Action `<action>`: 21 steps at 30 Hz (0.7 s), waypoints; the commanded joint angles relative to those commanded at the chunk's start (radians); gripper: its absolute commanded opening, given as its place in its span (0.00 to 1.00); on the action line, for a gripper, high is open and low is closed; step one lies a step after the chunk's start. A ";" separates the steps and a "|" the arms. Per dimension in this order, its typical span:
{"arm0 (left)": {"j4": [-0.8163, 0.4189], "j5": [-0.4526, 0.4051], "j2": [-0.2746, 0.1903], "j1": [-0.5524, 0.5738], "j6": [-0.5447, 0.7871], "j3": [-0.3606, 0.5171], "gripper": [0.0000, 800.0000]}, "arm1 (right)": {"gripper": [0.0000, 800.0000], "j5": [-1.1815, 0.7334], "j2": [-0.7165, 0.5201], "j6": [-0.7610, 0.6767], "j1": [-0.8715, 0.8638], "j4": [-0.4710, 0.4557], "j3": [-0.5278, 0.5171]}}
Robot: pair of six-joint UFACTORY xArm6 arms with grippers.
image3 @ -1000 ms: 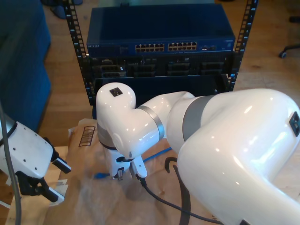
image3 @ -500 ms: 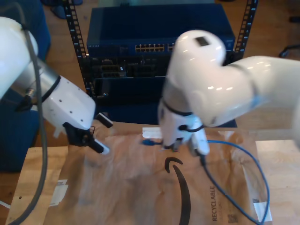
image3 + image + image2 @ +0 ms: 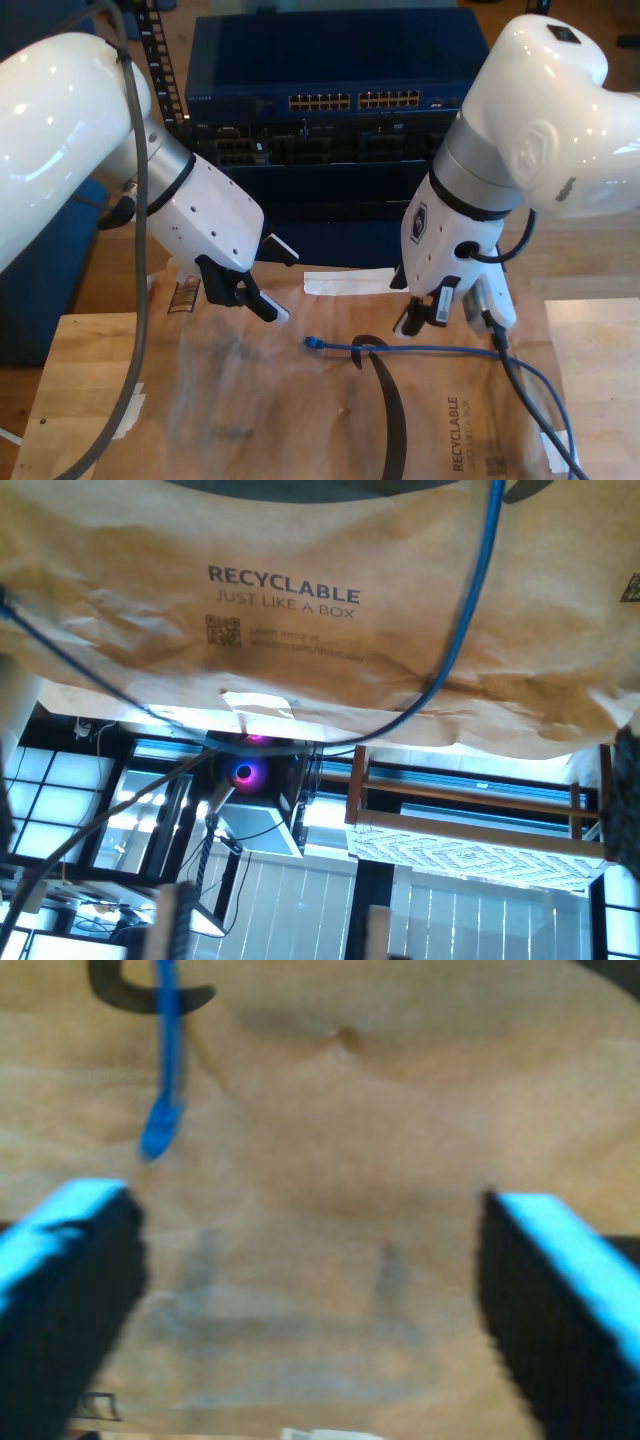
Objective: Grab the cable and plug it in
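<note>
My second tool (image 3: 262, 283), jaws spread and empty, hovers at the exterior view's left-centre, nearer the cable (image 3: 420, 349) whose plug (image 3: 313, 343) lies on the brown paper (image 3: 250, 420), running rightward; my first tool is partly open and empty.

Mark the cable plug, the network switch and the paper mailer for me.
cable plug (image 3: 314, 343), exterior view: the free blue end lying on the paper.
network switch (image 3: 340, 60), exterior view: its dark blue top panel.
paper mailer (image 3: 260, 420), exterior view: bare brown paper.

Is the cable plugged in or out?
Out. The cable's plug end lies loose on the brown paper, short of the switch.
</note>
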State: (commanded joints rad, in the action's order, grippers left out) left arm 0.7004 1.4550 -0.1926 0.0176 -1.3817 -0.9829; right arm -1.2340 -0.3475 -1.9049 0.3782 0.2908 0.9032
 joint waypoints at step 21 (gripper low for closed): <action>-0.032 0.008 -0.011 -0.078 0.002 0.041 1.00 | 0.99 0.305 0.331 -0.009 0.089 -0.009 0.080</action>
State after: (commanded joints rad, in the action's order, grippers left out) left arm 0.6682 1.4626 -0.2033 -0.0606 -1.3802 -0.9415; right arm -0.9287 -0.0161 -1.9141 0.4672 0.2816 0.9829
